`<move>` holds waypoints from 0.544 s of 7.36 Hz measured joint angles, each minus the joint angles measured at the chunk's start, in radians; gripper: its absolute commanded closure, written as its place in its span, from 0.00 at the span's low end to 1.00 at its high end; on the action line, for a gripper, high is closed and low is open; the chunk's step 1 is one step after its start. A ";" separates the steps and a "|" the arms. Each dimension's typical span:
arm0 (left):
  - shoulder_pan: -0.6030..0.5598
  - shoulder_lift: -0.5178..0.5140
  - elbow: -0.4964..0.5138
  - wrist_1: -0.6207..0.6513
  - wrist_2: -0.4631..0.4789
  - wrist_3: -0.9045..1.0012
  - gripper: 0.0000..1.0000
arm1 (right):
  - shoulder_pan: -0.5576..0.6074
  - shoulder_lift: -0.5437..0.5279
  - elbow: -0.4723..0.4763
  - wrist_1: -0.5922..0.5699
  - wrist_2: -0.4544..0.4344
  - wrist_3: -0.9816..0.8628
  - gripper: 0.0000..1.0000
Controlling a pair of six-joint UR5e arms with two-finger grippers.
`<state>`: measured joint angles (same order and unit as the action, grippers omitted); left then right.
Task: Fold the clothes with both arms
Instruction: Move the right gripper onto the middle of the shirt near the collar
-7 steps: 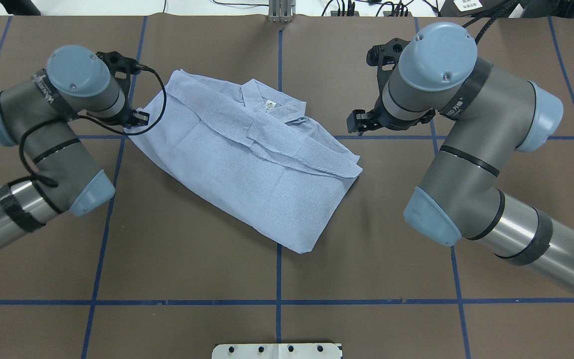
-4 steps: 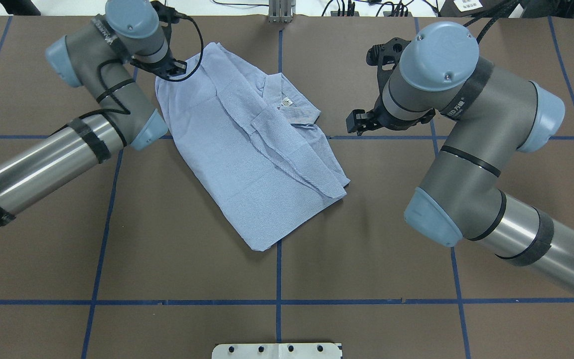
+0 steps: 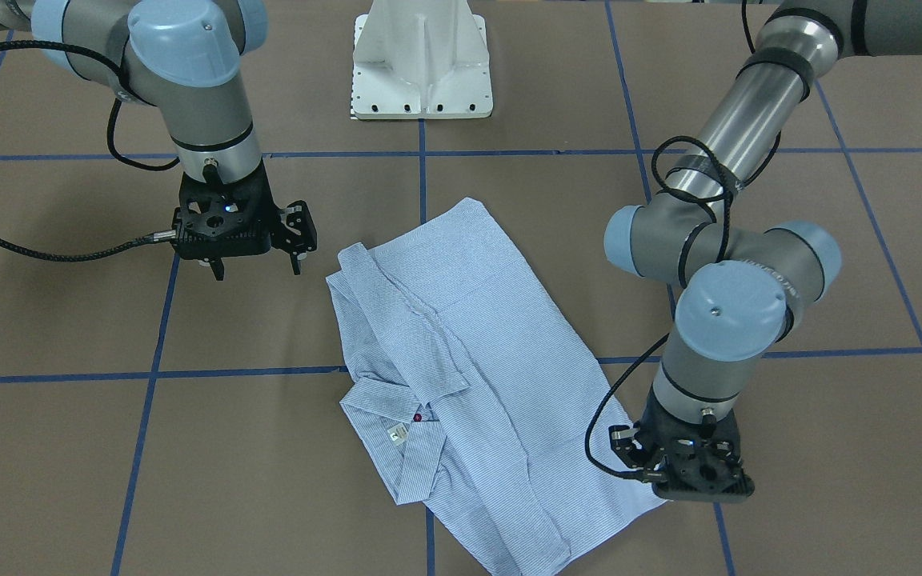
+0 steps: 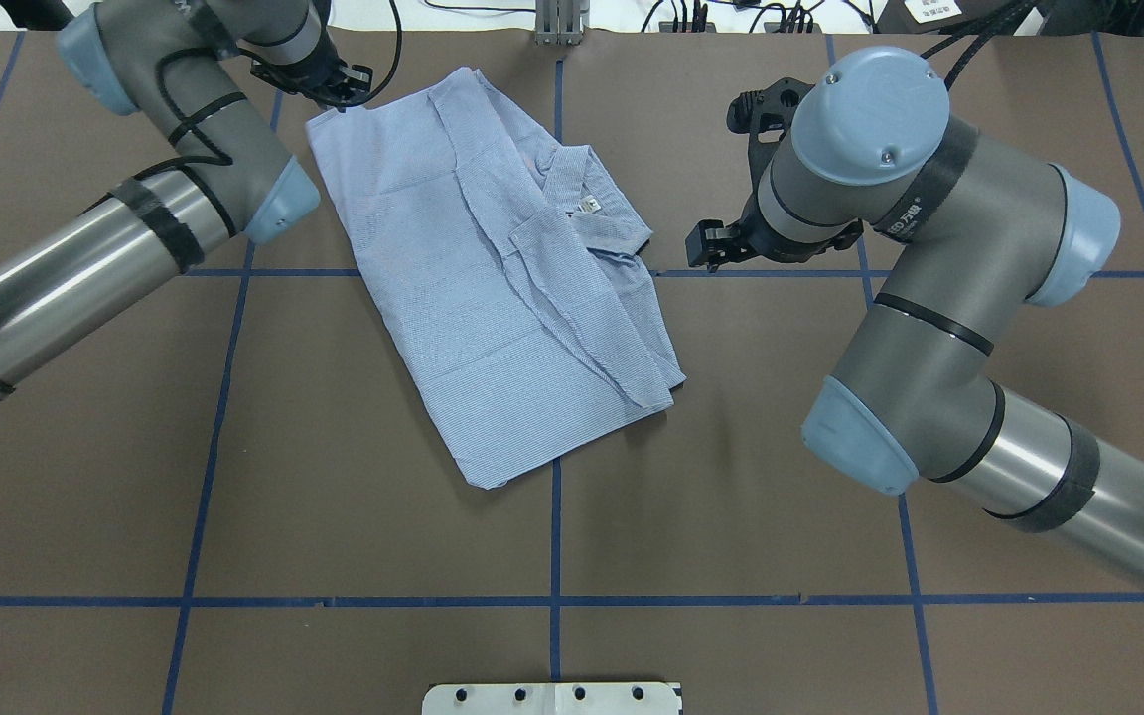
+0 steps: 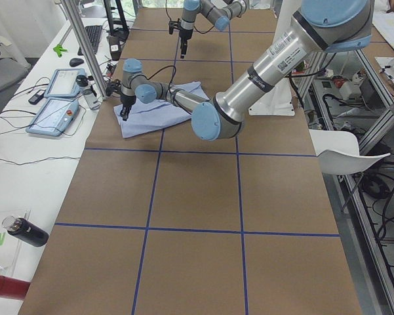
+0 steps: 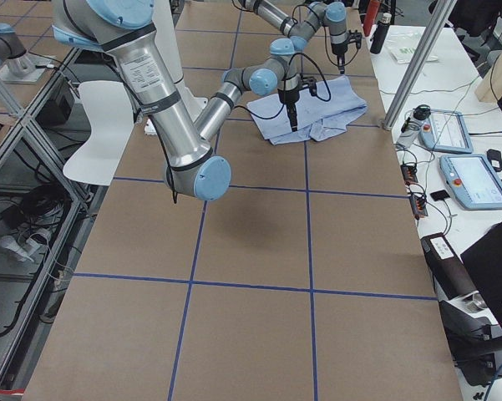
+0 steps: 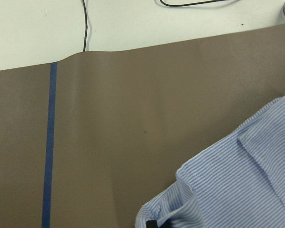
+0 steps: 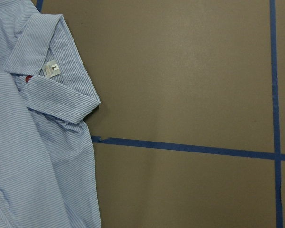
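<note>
The brown-papered table [image 4: 731, 556], gridded with blue tape lines [image 4: 555, 556], shows in every view. Two robot arms reach over it. The left arm [image 4: 85, 268] enters from the left of the overhead view and stretches to its upper left corner. The right arm [image 4: 929, 328] bends in from the right. One white pedestal base [image 3: 421, 56] stands at the top centre of the front-facing view.

One striped shirt [image 4: 473, 278] lies flat, slanting from the upper left of the overhead view down to its centre. It is already folded into a long panel, with the collar on its right-hand edge.

There are two grippers. The left gripper [image 4: 336, 94] is just opening at the shirt's upper-left corner; its wrist view shows cloth bunched at a black fingertip. The right gripper [image 3: 257, 272] hangs over bare table near the collar, clear of the cloth, fingers spread and holding nothing.

The sleeves look tucked in, so the step in hand seems to be squaring the panel by that one corner before a cross fold. Next, the right gripper would need to come down on a matching corner, so that both arms lift together without skewing the cloth.

Smallest are one white neck label [image 8: 52, 69] and, beside it, one dark red button [image 8: 29, 79].
</note>
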<state>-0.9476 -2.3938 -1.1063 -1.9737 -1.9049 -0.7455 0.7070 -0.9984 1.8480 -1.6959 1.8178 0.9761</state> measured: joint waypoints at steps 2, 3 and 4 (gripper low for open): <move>-0.005 0.182 -0.317 0.084 -0.027 0.018 0.00 | -0.036 0.049 -0.121 0.136 -0.013 0.173 0.05; -0.002 0.238 -0.445 0.148 -0.043 0.004 0.00 | -0.053 0.087 -0.211 0.223 -0.033 0.287 0.07; 0.006 0.265 -0.522 0.197 -0.065 -0.028 0.00 | -0.062 0.101 -0.255 0.267 -0.050 0.361 0.14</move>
<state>-0.9417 -2.1288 -1.6283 -1.7766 -1.9699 -0.7735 0.6450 -0.8976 1.5926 -1.4286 1.7677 1.3374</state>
